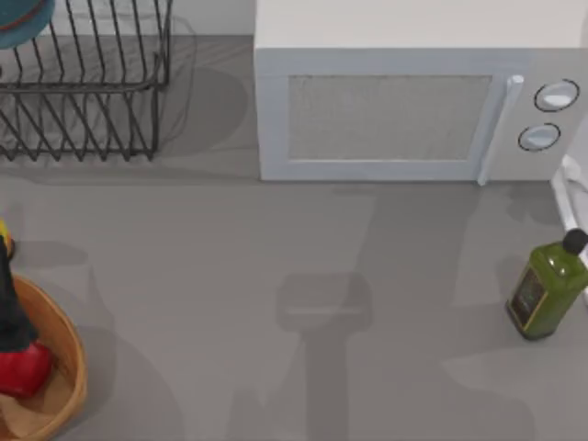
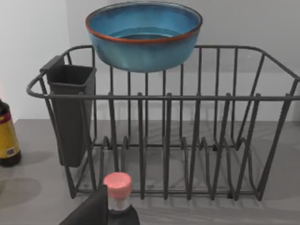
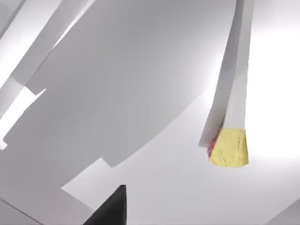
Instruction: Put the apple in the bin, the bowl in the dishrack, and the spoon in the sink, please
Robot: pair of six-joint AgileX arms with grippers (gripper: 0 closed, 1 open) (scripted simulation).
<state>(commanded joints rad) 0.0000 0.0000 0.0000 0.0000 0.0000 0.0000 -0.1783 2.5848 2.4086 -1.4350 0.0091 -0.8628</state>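
Note:
The teal-blue bowl rests high on the far side of the black wire dishrack, with no gripper on it. The bowl and dishrack lie at the table's far left corner. The red apple lies inside the tan bin at the near left edge. Part of my left gripper is low in front of the rack, beside a small pink-capped shaker. A dark piece of my right gripper points at white surfaces. The spoon and sink are out of view.
A white microwave stands at the back. A green bottle sits at the right edge. A dark bottle with a yellow label stands left of the rack. A dark shape overlaps the bin. A yellow sponge-like block hangs off.

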